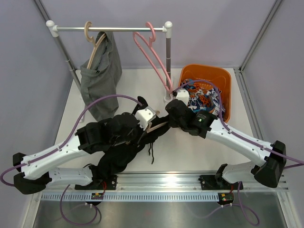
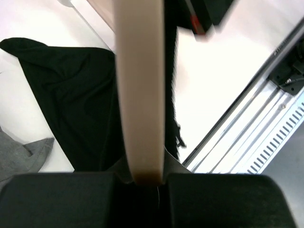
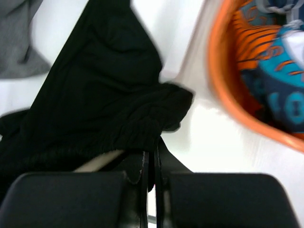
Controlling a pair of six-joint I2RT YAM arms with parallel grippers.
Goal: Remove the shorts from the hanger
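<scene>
left hand (image 2: 141, 183): clamped tight on the wooden hanger (image 2: 140, 85); the pale bar runs straight out ahead from between its fingers. Looks like an anchoring grip, so the hanger stays put while the cloth is pulled.
right hand (image 3: 151, 166): pinched narrow on a gathered edge of the black shorts (image 3: 99, 95), likely the waistband. A bit of pale hanger bar shows just left of its fingers, so the grip is on cloth right where it sits on the hanger.
black shorts: between the two hands, bunched under and ahead of them, with the rest spilling onto the bench (image 1: 199, 152) toward the left arm's base. Whether any part is still looped on the bar, can't tell.
grey shorts (image 1: 99, 80): well beyond the left hand, hanging from the rail (image 1: 109, 29) on another hanger. Not yet removed.
printed shorts (image 1: 206, 97): in the orange basket (image 1: 205, 68), just off the right hand's right side. Judged done and dropped there.
pink hanger (image 1: 152, 52): bare on the rail, beyond both hands. Probably the printed pair's.
step in hand: judged as stripping the black pair, one hand holding and the other pulling.
next move needs: pull the cloth away from the bar and toward the basket, with the hanger grip firm.
risk: the pinch is thin and may slip, or cloth may snag on the hanger end.
progress: roughly a third done and a third underway.
</scene>
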